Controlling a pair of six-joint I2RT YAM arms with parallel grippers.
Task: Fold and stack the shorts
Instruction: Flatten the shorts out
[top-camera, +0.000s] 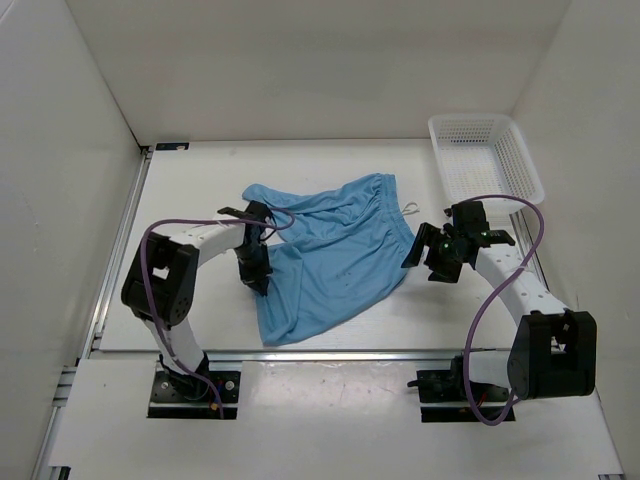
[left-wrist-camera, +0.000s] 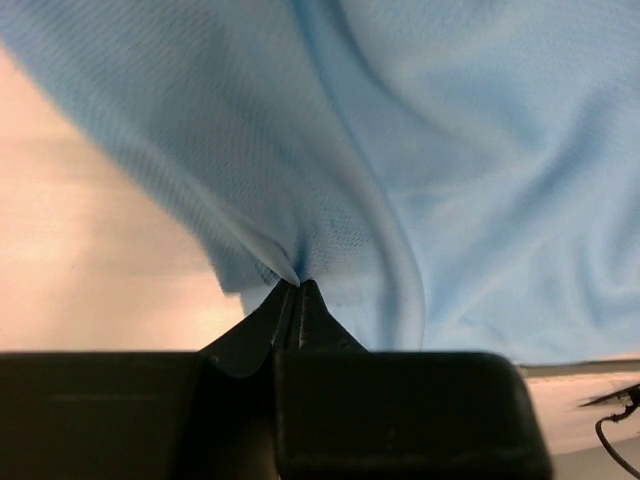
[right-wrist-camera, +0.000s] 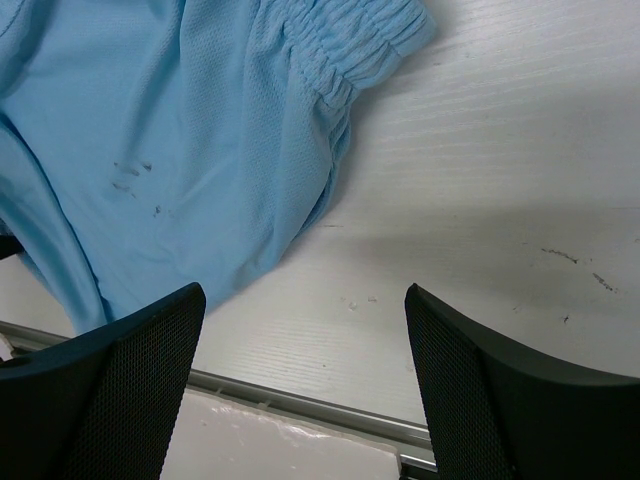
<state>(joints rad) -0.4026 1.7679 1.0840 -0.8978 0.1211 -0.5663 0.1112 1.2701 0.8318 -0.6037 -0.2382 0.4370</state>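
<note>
The white tabletop (top-camera: 190, 190) carries the sky-blue shorts (top-camera: 330, 255), which lie crumpled at its middle with the waistband toward the right. The likely risk is that, with only one edge held, a pull drags the whole garment instead of folding it, or the thin pinch slips. The left end effector (left-wrist-camera: 297, 290) is clenched on fabric at the shorts' left edge. The right end effector (right-wrist-camera: 300, 300) hangs released just beside the waistband end, touching nothing.
</note>
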